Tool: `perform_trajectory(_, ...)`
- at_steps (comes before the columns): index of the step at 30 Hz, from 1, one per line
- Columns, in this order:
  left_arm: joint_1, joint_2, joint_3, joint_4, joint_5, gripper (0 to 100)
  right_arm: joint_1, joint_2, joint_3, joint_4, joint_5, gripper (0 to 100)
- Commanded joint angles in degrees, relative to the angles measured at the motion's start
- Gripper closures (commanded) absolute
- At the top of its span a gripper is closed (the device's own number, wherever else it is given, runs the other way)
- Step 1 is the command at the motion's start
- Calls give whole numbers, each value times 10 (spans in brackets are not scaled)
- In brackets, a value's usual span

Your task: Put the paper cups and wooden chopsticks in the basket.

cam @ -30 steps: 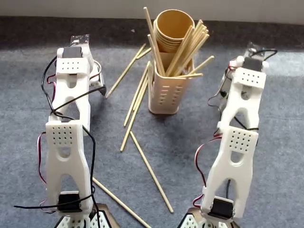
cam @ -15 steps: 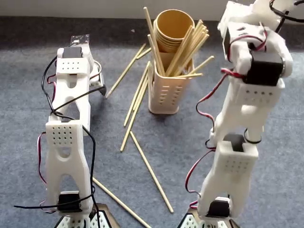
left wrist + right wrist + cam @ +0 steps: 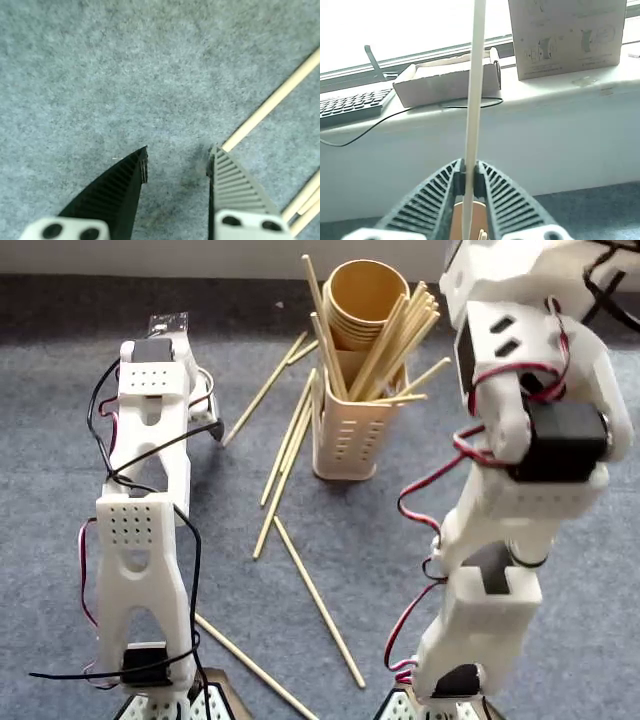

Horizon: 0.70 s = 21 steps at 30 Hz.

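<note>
Right pincer: clenched on one wooden chopstick, gripped near its lower end, long axis upright and running straight up out of the jaws. Right arm: raised high, just beside the basket on its right. A tan shape shows directly beneath the jaws in the right wrist view; whether it is a cup rim or the basket's contents cannot be told. Basket: upright at mid-table, already carrying the stacked paper cups and a sheaf of chopsticks leaning out of its rim. Governing relation: the basket mouth lies below and toward the middle of the table from the clenched pincer, so the stick, already vertical, looks to need lining up over the opening before it is let go. Left pincer: released, jaws apart, low over the grey table, with the end of a loose chopstick just beside its pale finger. Loose chopsticks: several lie flat between the left arm and the basket, most nearer the basket; others lie toward the arm bases.
</note>
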<state>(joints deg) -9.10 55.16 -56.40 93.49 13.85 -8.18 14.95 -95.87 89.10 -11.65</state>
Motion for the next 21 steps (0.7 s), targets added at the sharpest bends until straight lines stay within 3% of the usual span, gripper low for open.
perform_trajectory(1,-2,-5,-19,-4,3,783,-41,-138,-63,128,49,994)
perform_trajectory(12,-6,-5,-15,-4,3,783,-27,-170,103,123,13,994)
perform_trajectory(16,-3,-5,-15,-8,3,783,-26,-256,123,123,23,994)
perform_trajectory(21,-2,-5,-17,-8,3,783,22,-430,441,119,39,994)
